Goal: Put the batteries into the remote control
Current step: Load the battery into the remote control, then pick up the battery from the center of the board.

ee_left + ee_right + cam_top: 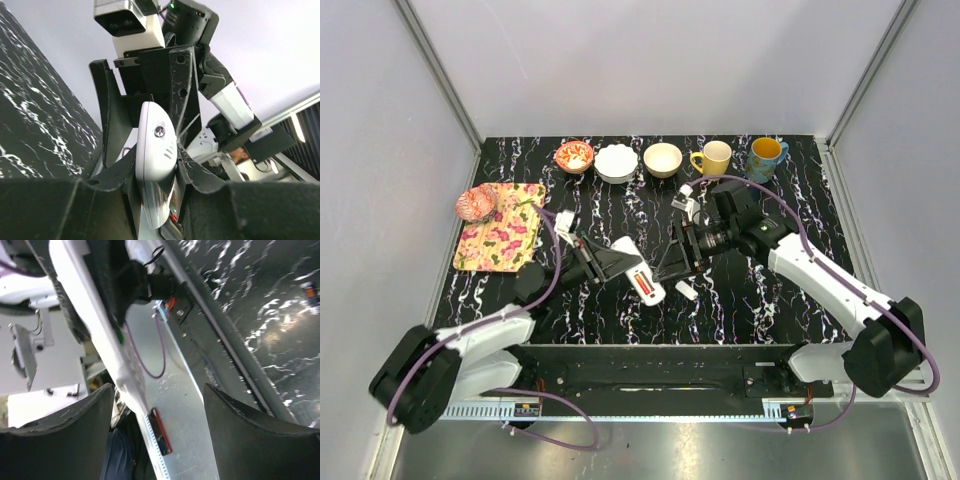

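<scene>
My left gripper (623, 263) is shut on the white remote control (642, 273) and holds it tilted above the middle of the table. In the left wrist view the remote (155, 150) stands clamped between my two black fingers (115, 172). A reddish-orange battery (646, 288) shows in the remote's slot. My right gripper (672, 264) is open just right of the remote. In the right wrist view (157, 405) nothing is gripped, and the blurred white remote (95, 315) runs beside its left finger. A small orange and dark piece (310, 290), perhaps a battery, lies on the table.
A small white tab (686, 291) lies right of the remote. Three bowls (616, 162) and two mugs (713, 158) line the back edge. A floral mat (502, 238) with a pink object (476, 204) sits at the back left.
</scene>
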`<state>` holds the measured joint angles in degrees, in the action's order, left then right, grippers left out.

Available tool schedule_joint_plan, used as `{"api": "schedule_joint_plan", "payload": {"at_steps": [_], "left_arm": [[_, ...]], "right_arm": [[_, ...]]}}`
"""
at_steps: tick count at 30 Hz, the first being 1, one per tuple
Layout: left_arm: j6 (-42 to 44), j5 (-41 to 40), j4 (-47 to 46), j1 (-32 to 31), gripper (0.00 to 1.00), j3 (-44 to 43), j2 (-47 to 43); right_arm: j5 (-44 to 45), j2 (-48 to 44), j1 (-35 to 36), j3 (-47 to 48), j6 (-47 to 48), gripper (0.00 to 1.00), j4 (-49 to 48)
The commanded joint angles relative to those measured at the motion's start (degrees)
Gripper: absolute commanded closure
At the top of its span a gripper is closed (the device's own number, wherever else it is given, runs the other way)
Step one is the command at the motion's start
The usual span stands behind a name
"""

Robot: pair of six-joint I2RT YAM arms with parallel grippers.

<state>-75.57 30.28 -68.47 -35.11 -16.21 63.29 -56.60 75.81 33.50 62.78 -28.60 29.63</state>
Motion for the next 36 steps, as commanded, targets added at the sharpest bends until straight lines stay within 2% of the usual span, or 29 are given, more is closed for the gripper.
{"api": "schedule_joint_plan", "payload": {"at_steps": [1, 2, 3, 5, 6, 8, 9, 10, 12, 13, 17, 19, 22, 26, 29, 32, 36], "left_arm": [[4.5, -7.9, 8.2, 2.1, 1.0, 2.8, -8.8], [5.1, -10.2, 10.7, 2.5, 1.0, 3.3, -10.7], [6.7, -11.4, 13.3, 3.0, 1.0, 3.8, -14.6], [8.6, -15.8, 21.2, 3.1, 1.0, 4.3, -18.5], [9.1, -17.3, 22.9, 3.2, 1.0, 5.2, -21.3], [8.5, -20.1, 24.5, 3.4, 1.0, 6.4, -23.1], [8.3, -20.4, 24.3, 3.4, 1.0, 7.3, -23.7], [8.2, -20.4, 24.3, 3.5, 1.0, 7.6, -23.9], [7.4, -20.6, 24.6, 3.6, 1.0, 8.3, -24.0], [7.0, -21.0, 24.1, 3.6, 1.0, 8.8, -24.1], [4.7, -23.2, 22.6, 4.0, 1.0, 11.9, -26.7], [4.8, -24.2, 23.6, 4.3, 1.0, 12.7, -28.5], [6.0, -24.2, 27.8, 5.0, 1.0, 12.2, -32.8], [8.4, -24.4, 35.1, 5.6, 1.0, 9.4, -39.0], [9.5, -24.3, 39.2, 5.8, 1.0, 7.5, -41.8], [11.1, -22.6, 47.7, 5.8, 1.0, 3.3, -43.2], [11.5, -21.8, 51.1, 5.8, 1.0, 0.0, -44.9]], "right_arm": [[12.4, -4.4, -3.1, 2.9, 2.4, 0.23, 3.8], [17.1, -6.4, -3.1, 2.7, 2.6, 0.24, 4.3], [26.5, -7.5, -3.1, 1.4, 3.3, 0.25, 4.0], [35.1, -10.2, -3.1, -1.3, 4.9, 0.25, 0.8], [44.8, -10.9, -3.0, -4.7, 5.1, 0.25, -0.4], [53.7, -10.9, -3.1, -9.8, 4.4, 0.25, -4.5], [61.4, -10.9, -3.1, -11.2, 4.3, 0.25, -6.1], [63.6, -10.9, -3.1, -12.7, 4.3, 0.23, -7.9], [68.3, -11.4, -3.1, -16.5, 2.1, 0.11, -13.3], [68.2, -11.6, -3.2, -17.6, 1.3, 0.01, -15.4], [57.2, -7.9, -3.7, -16.2, 3.3, 0.0, -19.6], [55.4, -4.6, -3.7, -14.7, 3.5, 0.0, -18.8], [53.4, 1.7, -2.7, -9.7, 5.6, 0.03, -16.4], [56.2, 10.0, 1.2, -2.4, 6.3, 0.07, -14.9], [56.2, 16.9, 4.6, 2.9, 5.9, 0.11, -15.0], [53.6, 24.2, 7.9, 8.5, 7.8, 0.19, -16.4], [52.5, 31.3, 9.9, 14.2, 8.7, 0.2, -16.3]]}}
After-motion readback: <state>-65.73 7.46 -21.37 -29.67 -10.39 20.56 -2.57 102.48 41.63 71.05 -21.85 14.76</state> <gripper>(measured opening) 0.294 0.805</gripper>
